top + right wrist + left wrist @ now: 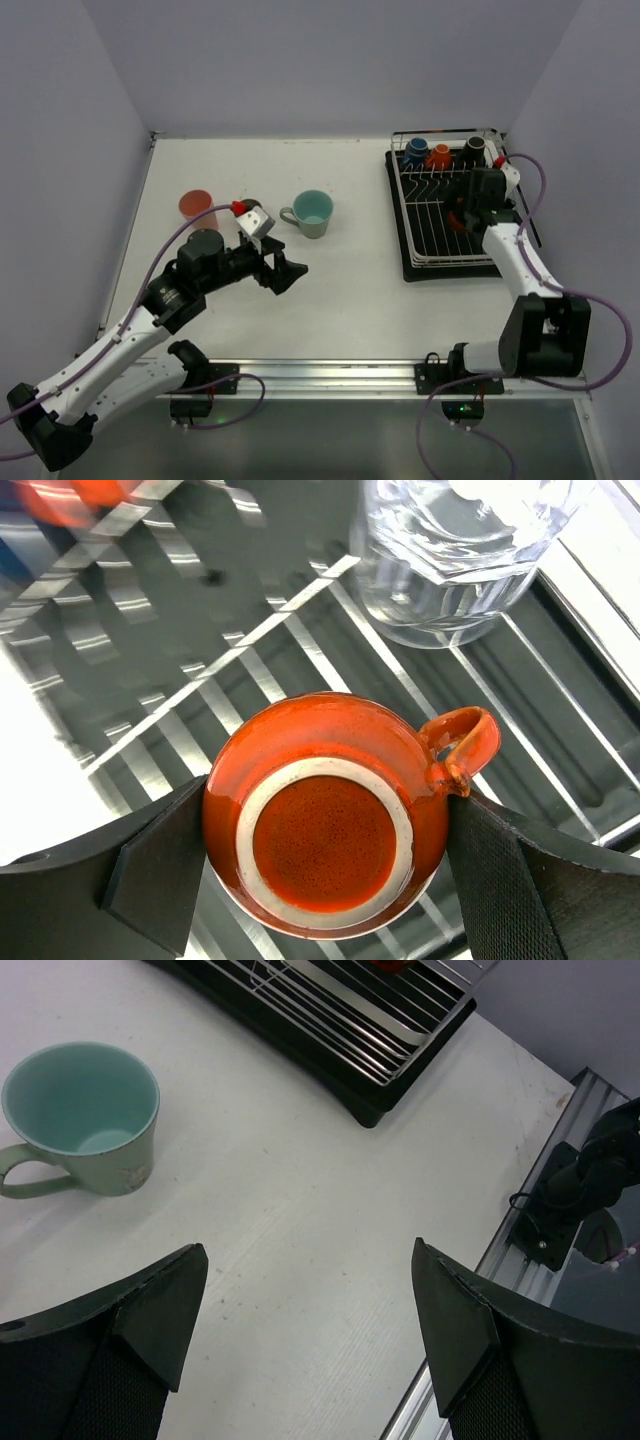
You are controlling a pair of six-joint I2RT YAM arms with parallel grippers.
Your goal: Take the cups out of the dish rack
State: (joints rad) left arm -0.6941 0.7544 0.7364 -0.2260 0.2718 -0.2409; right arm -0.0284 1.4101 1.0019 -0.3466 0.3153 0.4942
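Observation:
An upside-down orange cup (330, 780) with a small handle is held above the wires of the dish rack (250, 670). My right gripper (330, 802) is closed around it, one finger on each side. A clear glass (455, 555) stands just beyond it. From above, the right gripper (466, 217) sits over the rack's (430, 262) middle. A blue cup (415, 150), another orange cup (438, 155) and a black cup (474, 148) line its far end. My left gripper (290, 270) hangs open over bare table, nothing between its fingers (165, 1310). A teal mug (312, 212) stands upright beyond it.
A salmon-pink tumbler (197, 207) stands on the table left of the teal mug (85, 1115). The rack's near corner (365, 1110) shows in the left wrist view. The table's metal front rail (330, 375) runs between the arm bases.

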